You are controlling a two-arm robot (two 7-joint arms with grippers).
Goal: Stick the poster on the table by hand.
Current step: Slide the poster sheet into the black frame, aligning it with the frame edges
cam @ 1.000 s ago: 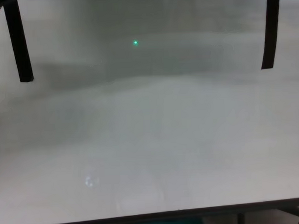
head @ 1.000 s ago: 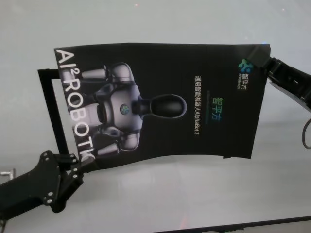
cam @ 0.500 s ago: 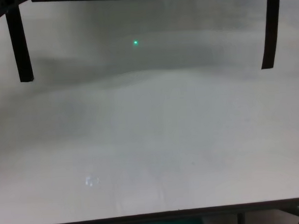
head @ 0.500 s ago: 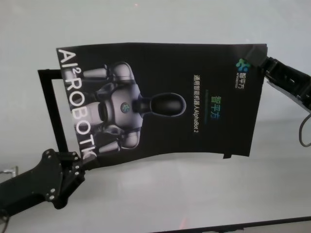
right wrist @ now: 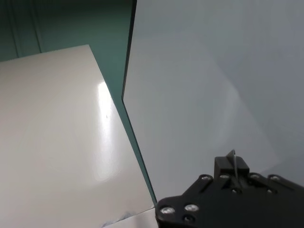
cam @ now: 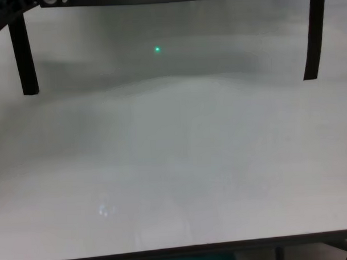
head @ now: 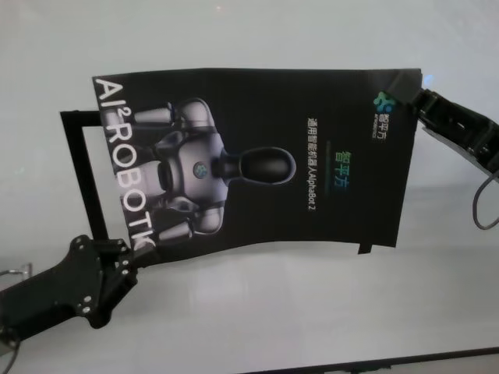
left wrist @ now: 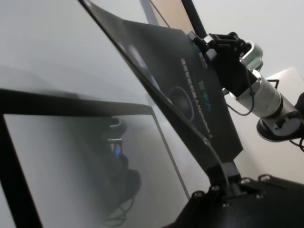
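Large glossy black poster (head: 257, 160) held above the glossy white-grey table (head: 312, 312), not yet stuck. 2 black grippers pinch opposite corners: left gripper (head: 134, 251) near, right gripper (head: 413, 97) far. Lowering and pressing remain.

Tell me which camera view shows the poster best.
The head view: the whole poster faces it, held at opposite corners by the left claw and the right claw. The left wrist view shows it obliquely, the chest view only its edge, the right wrist view almost nothing.
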